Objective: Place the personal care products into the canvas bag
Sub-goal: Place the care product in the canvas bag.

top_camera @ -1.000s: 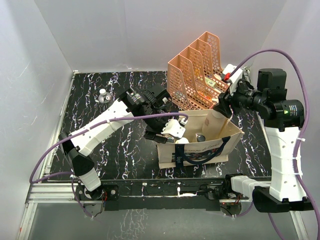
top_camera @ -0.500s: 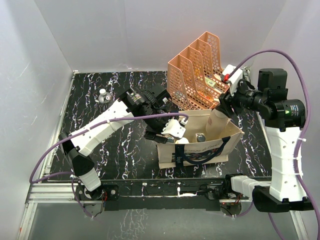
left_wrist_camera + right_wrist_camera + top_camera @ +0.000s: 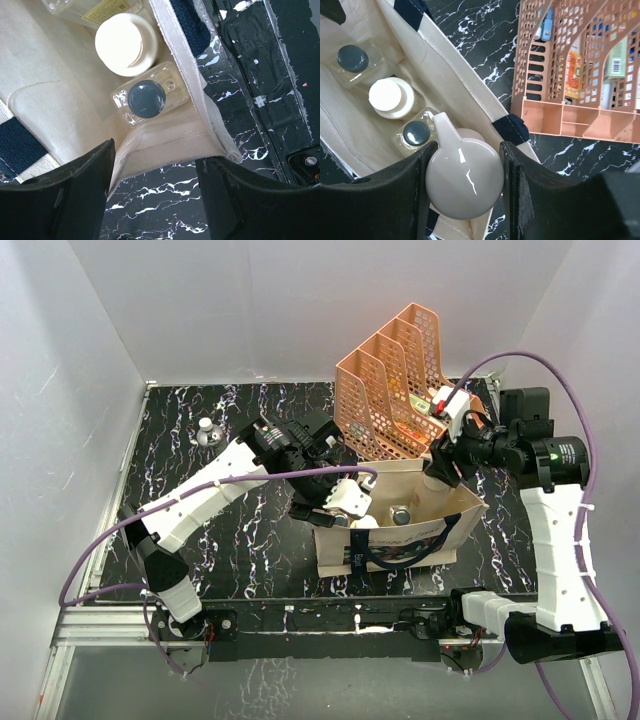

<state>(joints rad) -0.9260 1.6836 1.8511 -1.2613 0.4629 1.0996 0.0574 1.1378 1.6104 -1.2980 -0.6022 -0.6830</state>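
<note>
Far out at 10 o'clock on the black marbled surface (image 3: pixel 260 550), a small silver metal bottle (image 3: pixel 207 430) stands alone. It is not in the bag yet.

Next comes the left claw (image 3: pixel 343 498). It is spread wide and holds nothing, at the 9 o'clock end of the beige canvas bag with navy blue handles (image 3: pixel 330 548). Its camera looks down into that end. It shows one square clear glass bottle with a dark cap (image 3: pixel 146 99) beside a cream bottle with a white cap (image 3: pixel 126 44). The top camera shows these poorly.

The right claw's camera shows more. It sees a second glass bottle (image 3: pixel 416 133), so three bottles are inside.

The right claw (image 3: pixel 445 455) squeezes a shiny tan bottle (image 3: pixel 465 180) over the rim at the bag's 2 o'clock corner. The peach plastic mesh organizer (image 3: pixel 385 390) stands just behind.

In the last second the right arm moved lower. The tan bottle has not been let go, so I think two bottles are left to pack.
</note>
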